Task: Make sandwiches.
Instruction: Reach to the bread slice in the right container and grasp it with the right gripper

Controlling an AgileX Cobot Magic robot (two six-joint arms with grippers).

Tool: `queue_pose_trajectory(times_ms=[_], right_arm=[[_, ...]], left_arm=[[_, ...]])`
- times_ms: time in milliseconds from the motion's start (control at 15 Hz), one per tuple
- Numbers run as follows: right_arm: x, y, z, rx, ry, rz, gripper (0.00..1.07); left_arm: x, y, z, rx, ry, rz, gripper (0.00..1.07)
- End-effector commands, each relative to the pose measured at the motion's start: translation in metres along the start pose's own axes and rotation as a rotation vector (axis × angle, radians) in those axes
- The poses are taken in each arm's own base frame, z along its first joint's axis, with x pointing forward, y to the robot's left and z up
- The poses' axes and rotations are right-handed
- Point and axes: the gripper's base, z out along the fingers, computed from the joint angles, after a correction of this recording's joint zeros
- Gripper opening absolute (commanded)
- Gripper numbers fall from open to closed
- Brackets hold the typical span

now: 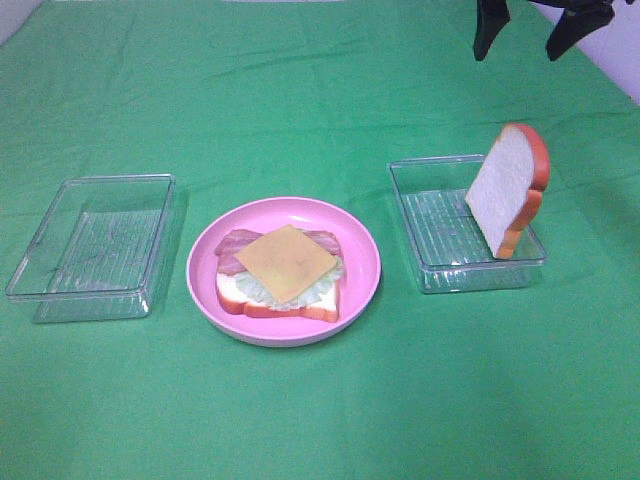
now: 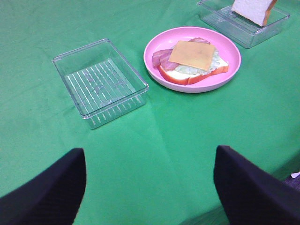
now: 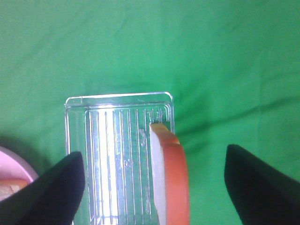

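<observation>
Leaning upright in the right clear tray (image 1: 440,262), a bread slice (image 1: 505,190) is resting against its far-right wall. The open sandwich (image 1: 281,273), cheese on top, is sitting on the pink plate (image 1: 362,288). Both grippers, left (image 2: 150,187) and right (image 1: 541,28), are hovering with jaws spread, holding nothing.

Green cloth (image 1: 300,400) carries two trays (image 1: 90,250) (image 1: 465,235), pink plate (image 1: 283,325)

The robot shows only its black gripper ends. The left gripper (image 2: 150,187) has two broad, matte black fingers (image 2: 49,190) with rounded, tapering outlines. The right gripper (image 3: 152,187) looks alike: dark, smooth fingers (image 3: 260,187), plain and unmarked. Near the upright bread slice (image 1: 508,188), they appear as slim black prongs.
</observation>
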Motion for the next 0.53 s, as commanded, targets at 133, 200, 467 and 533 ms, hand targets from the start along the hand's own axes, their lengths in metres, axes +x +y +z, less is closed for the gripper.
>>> queue_pose_trajectory(times_ms=[133,200,467,533], right_arm=[[0.022,-0.012,0.015,-0.003,0.162,0.026,0.79],[0.027,-0.013,0.022,0.003,0.193,0.016,0.79],[0.037,-0.017,0.045,0.022,0.261,-0.002,0.79],[0.038,-0.017,0.053,0.022,0.276,-0.007,0.79]], left_arm=[[0.001,0.000,-0.002,0.007,-0.028,-0.004,0.73],[0.001,0.000,-0.002,0.007,-0.028,-0.004,0.73],[0.001,0.000,-0.002,0.007,-0.028,-0.004,0.73],[0.001,0.000,-0.002,0.007,-0.028,-0.004,0.73]])
